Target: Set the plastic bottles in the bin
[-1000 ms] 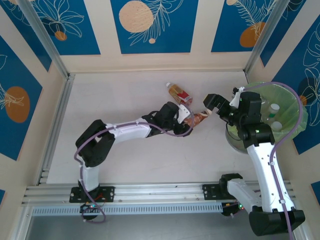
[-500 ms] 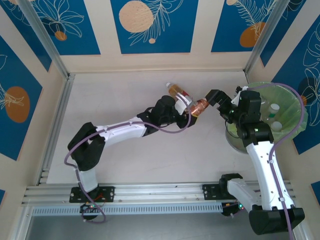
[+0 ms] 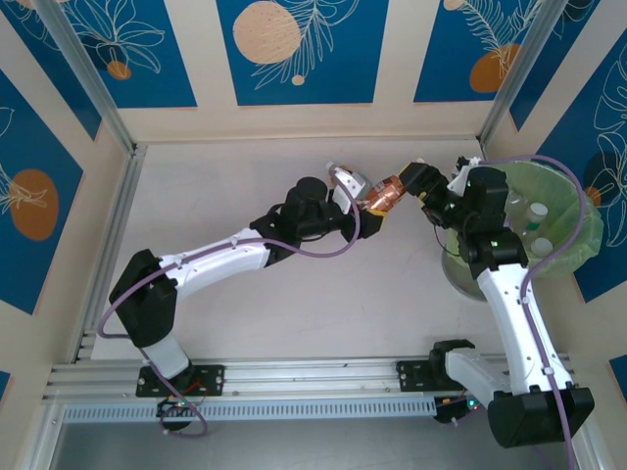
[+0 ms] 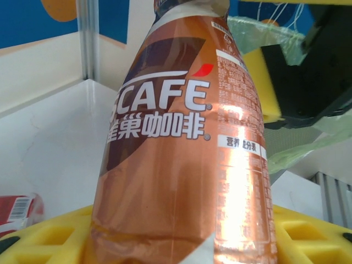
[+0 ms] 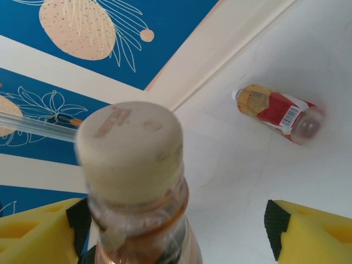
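**Operator:** Location of the brown-labelled bottle point(image 3: 387, 193)?

**Technician:** It is held clear of the table point(image 3: 245, 186), between the two grippers and left of the bin point(image 3: 566, 201). Its cream cap point(image 5: 129, 140) points toward the right arm. The label carries white "CAFÉ" lettering above a line of Chinese characters.

**Operator:** Condition of the left gripper point(image 3: 364, 202)?

**Technician:** It is closed on the lower body of the brown-labelled bottle. In the left wrist view, its yellow pads point(image 4: 44, 236) sit against both sides of the base.

**Operator:** Condition of the right gripper point(image 3: 407, 186)?

**Technician:** Its jaws are parted and stand on either side of the bottle's neck, just below the cap. In the right wrist view, one pad point(image 5: 308, 231) is clear of the neck with a visible gap. The other pad is close to the neck, and I cannot tell whether it touches. The right gripper has hold of nothing.

**Operator:** Other bottles?

**Technician:** A red-labelled bottle point(image 5: 278, 113) lies on its side on the table, beyond the held bottle and toward the back wall. Two white caps point(image 3: 537, 210) show inside the bin.

**Operator:** Bin position?

**Technician:** It stands at the table's right side, just beside the right arm. Its light-green liner is draped over the rim.
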